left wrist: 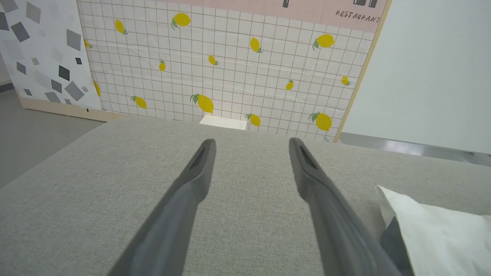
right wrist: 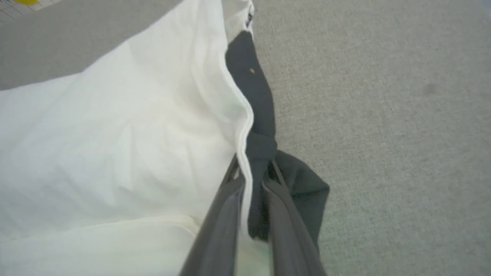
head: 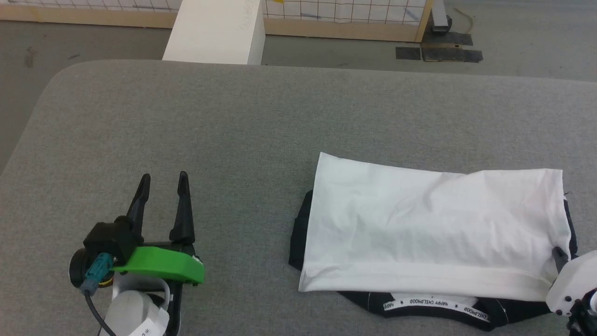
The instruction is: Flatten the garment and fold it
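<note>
The garment (head: 433, 228), a white T-shirt with black sleeves and collar, lies folded across the right half of the grey table, its printed neck tape along the near edge. My right gripper (head: 558, 255) is at the garment's right edge, shut on the garment; in the right wrist view the right gripper (right wrist: 253, 165) pinches the white hem and a bunched black sleeve (right wrist: 253, 99) between its fingers. Far to the left, my left gripper (head: 163, 183) rests open over bare table, well apart from the cloth. The garment's white corner (left wrist: 433, 230) shows beside the left gripper (left wrist: 251, 147).
The grey padded table (head: 233, 126) has wide free room at left and behind the garment. A white post (head: 214, 30) stands past the far edge, with a lemon-printed grid wall (left wrist: 230, 65) behind it. Dark tape patches (head: 438, 51) mark the floor.
</note>
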Controlling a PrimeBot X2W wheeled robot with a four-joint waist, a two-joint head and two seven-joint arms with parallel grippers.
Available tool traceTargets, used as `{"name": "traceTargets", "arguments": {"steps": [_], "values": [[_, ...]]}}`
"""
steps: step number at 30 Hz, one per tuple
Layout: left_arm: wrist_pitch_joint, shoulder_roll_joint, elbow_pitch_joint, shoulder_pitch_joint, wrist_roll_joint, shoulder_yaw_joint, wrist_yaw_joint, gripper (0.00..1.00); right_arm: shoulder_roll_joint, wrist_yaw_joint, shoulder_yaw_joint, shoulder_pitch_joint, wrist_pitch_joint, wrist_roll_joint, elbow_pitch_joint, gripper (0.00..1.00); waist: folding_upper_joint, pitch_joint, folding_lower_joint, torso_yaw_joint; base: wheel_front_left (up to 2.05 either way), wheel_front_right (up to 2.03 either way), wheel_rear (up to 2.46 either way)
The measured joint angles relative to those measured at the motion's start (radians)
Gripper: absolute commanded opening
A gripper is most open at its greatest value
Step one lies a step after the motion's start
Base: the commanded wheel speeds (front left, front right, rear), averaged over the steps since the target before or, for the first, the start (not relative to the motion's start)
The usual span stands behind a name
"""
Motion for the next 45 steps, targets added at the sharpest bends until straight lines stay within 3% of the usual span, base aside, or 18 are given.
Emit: {"name": "traceTargets", "arguments": {"steps": [1, 2, 7, 12, 18, 31, 32, 33, 34, 39, 45], "values": [[0.000, 0.000, 0.002, 0.000, 0.000, 0.000, -0.002, 1.00, 0.000, 0.000, 0.020, 0.012, 0.015, 0.000, -0.039, 0.00, 0.0000, -0.001, 0.0000, 0.000, 0.00, 0.00, 0.00], [0.000, -0.002, 0.008, 0.000, 0.002, -0.002, -0.004, 1.00, -0.001, 0.000, 0.083, 0.048, 0.066, 0.031, -0.156, 0.00, 0.0000, -0.006, 0.0000, 0.003, 0.00, 0.00, 0.00], [0.000, -0.004, 0.015, 0.000, 0.006, -0.008, -0.012, 1.00, -0.002, -0.001, 0.254, 0.090, 0.173, 0.085, -0.377, 0.00, 0.0000, -0.016, 0.0000, 0.014, 0.00, 0.00, 0.00], [0.000, -0.005, 0.015, 0.000, 0.006, -0.011, -0.013, 1.00, -0.002, -0.001, 0.477, 0.067, 0.239, 0.056, -0.474, 0.00, 0.0000, -0.017, 0.0000, 0.027, 0.00, 0.00, 0.00], [0.000, -0.007, 0.017, -0.005, 0.006, -0.023, -0.018, 1.00, -0.001, -0.001, 0.672, -0.070, 0.251, 0.020, -0.323, 0.00, 0.0000, 0.001, 0.0000, 0.051, 0.00, 0.00, 0.00], [0.000, -0.011, 0.020, -0.029, 0.003, -0.024, -0.021, 1.00, -0.002, -0.001, 0.830, -0.271, 0.182, 0.082, 0.111, 0.00, 0.0000, 0.058, 0.0001, 0.110, 0.00, 0.00, 0.00], [0.000, -0.011, 0.020, -0.030, 0.003, -0.024, -0.021, 1.00, -0.002, -0.001, 0.834, -0.277, 0.177, 0.090, 0.128, 0.09, 0.0000, 0.060, 0.0001, 0.112, 0.00, 0.00, 0.00], [0.000, -0.011, 0.020, -0.030, 0.003, -0.024, -0.021, 1.00, -0.002, -0.001, 0.842, -0.284, 0.171, 0.106, 0.147, 0.38, 0.0000, 0.062, 0.0001, 0.114, 0.00, 0.00, 0.00], [0.000, -0.012, 0.020, -0.030, 0.003, -0.025, -0.021, 1.00, -0.003, -0.001, 0.853, -0.289, 0.165, 0.125, 0.158, 1.00, 0.0000, 0.063, 0.0001, 0.114, 0.00, 0.00, 0.00], [0.000, -0.012, 0.021, -0.031, 0.003, -0.025, -0.021, 1.00, -0.002, -0.001, 0.879, -0.301, 0.084, 0.199, 0.138, 1.00, 0.0000, 0.057, 0.0001, 0.104, 0.00, 0.00, 0.00], [0.000, -0.013, 0.019, -0.030, 0.003, -0.021, -0.021, 1.00, -0.001, -0.001, 0.792, -0.295, -0.187, 0.309, -0.047, 1.00, 0.0000, 0.038, 0.0001, 0.081, 0.00, 0.00, 0.00]]}}
